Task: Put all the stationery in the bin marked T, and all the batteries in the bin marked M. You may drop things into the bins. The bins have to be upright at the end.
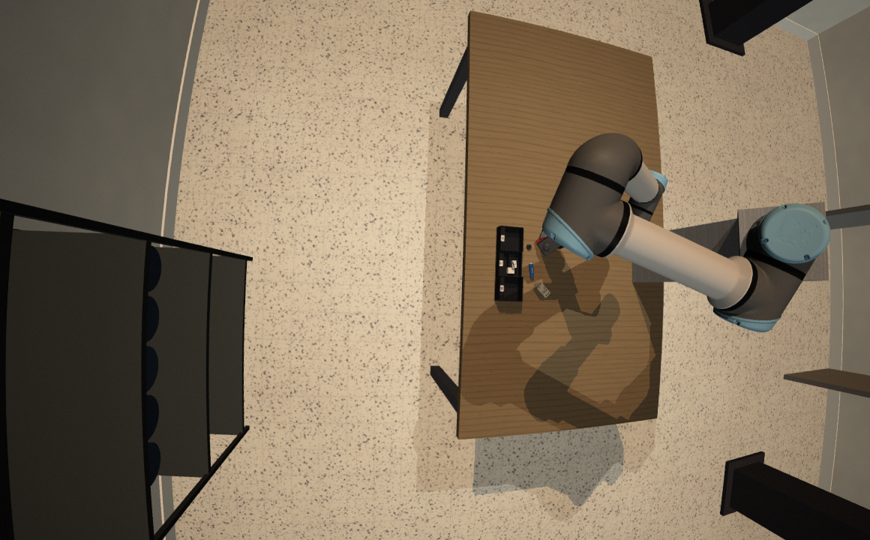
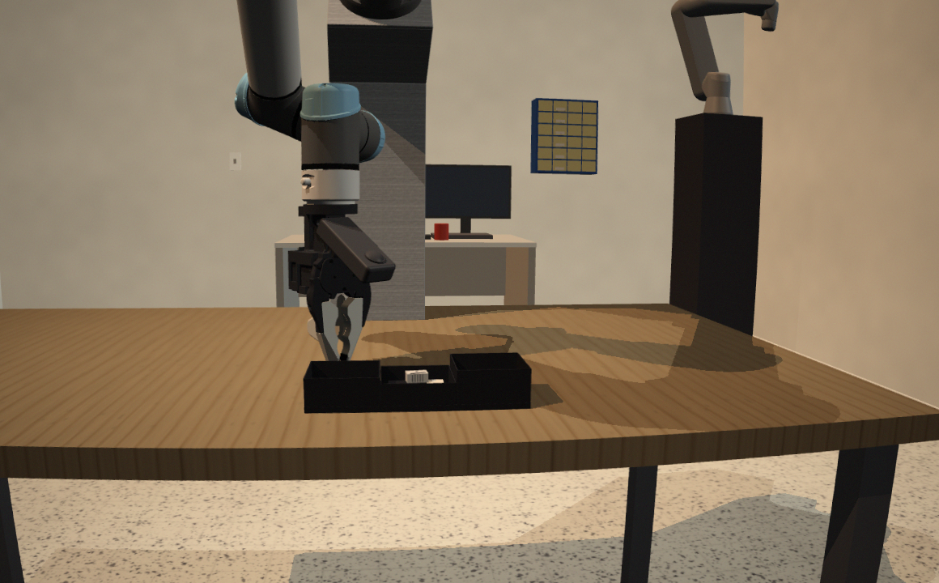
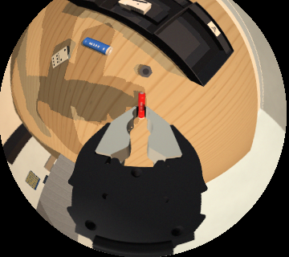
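Observation:
My gripper [image 3: 141, 107] is shut on a small red cylinder [image 3: 141, 104], low over the wooden table just behind the row of three black bins [image 2: 416, 384]. The red cylinder also shows in the overhead view [image 1: 540, 239]. The bin row [image 3: 160, 16] lies ahead of the fingers in the wrist view; its middle bin holds a pale eraser-like block [image 3: 137, 4]. A blue battery [image 3: 97, 46] lies on the table beside the bins. A white domino-like tile [image 3: 61, 57] lies further left. A small dark hex nut [image 3: 144, 70] lies between the fingers and the bins.
The bins carry small white labels [image 3: 214, 29]; I cannot read the letters. The bin row sits near the table's edge [image 1: 509, 270]. The arm's shadow covers the table to the right [image 2: 588, 340]. A black pillar [image 2: 711, 217] stands at the table's far right corner.

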Action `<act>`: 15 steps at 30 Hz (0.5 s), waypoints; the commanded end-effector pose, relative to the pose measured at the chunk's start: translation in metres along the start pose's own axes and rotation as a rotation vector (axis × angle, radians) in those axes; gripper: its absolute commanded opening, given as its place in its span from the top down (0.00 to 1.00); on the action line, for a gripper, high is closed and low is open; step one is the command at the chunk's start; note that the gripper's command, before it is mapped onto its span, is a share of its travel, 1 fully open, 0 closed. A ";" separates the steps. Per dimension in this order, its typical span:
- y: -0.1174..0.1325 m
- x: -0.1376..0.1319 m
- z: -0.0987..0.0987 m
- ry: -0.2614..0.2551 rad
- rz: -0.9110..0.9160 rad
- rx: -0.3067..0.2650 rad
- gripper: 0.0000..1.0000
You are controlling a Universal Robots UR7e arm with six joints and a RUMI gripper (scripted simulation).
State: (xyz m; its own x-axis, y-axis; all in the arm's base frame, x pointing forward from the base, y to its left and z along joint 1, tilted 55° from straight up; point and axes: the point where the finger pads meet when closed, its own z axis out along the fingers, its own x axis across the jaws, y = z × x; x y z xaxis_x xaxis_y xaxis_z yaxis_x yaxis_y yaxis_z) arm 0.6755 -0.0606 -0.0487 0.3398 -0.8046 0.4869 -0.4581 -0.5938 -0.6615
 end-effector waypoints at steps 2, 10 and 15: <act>0.000 0.001 -0.008 0.001 0.001 -0.001 1.00; 0.000 0.001 -0.028 0.001 0.001 -0.001 1.00; 0.000 0.001 -0.044 0.001 0.001 -0.001 1.00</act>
State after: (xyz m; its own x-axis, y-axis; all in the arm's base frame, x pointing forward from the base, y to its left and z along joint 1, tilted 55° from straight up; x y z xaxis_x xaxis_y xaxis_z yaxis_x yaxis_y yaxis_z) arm 0.6523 -0.0608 -0.0331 0.3390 -0.8058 0.4855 -0.4606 -0.5921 -0.6612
